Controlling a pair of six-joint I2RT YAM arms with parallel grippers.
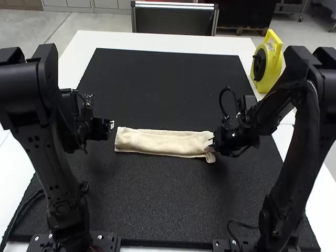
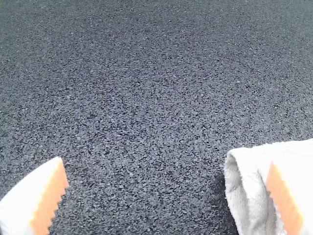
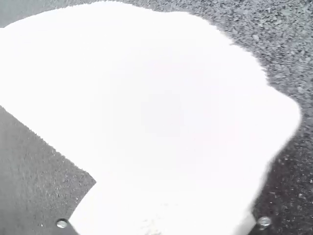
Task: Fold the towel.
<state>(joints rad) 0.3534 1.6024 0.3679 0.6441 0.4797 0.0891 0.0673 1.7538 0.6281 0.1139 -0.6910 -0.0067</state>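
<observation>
- Well, we have the towel [image 1: 163, 143] in the middle of the black mat [image 1: 163, 84], lying as a long, narrow strip that runs from left to right between the two arms.
- It is cream-coloured and folded over, and we can follow a crease along much of its length; how many layers there are, we cannot say.
- At its left end, our left wrist view shows the edges of the layers [image 2: 242, 188], parted a little and curling.
- At its right end, we see a small corner [image 1: 210, 157] drooping towards the near side of the mat, just beside the right gripper [image 1: 211, 140].
- The left gripper [image 1: 112, 125] is just beside the towel's left end. Its claw is spread wide, with nothing pinched: we see the orange pads [image 2: 57, 188] well apart, bare mat between them, and one of them overlapping the cloth in that view.
- The right gripper sits right at the towel's other end. Glare washes out both cloth and claw in its wrist view, so we cannot tell whether it is spread or pressed together.
- Under the mat we have the white table [image 1: 157, 42], and near the mat's far right corner stands a yellow reel [image 1: 271, 63], upright, with its handle on top.
</observation>
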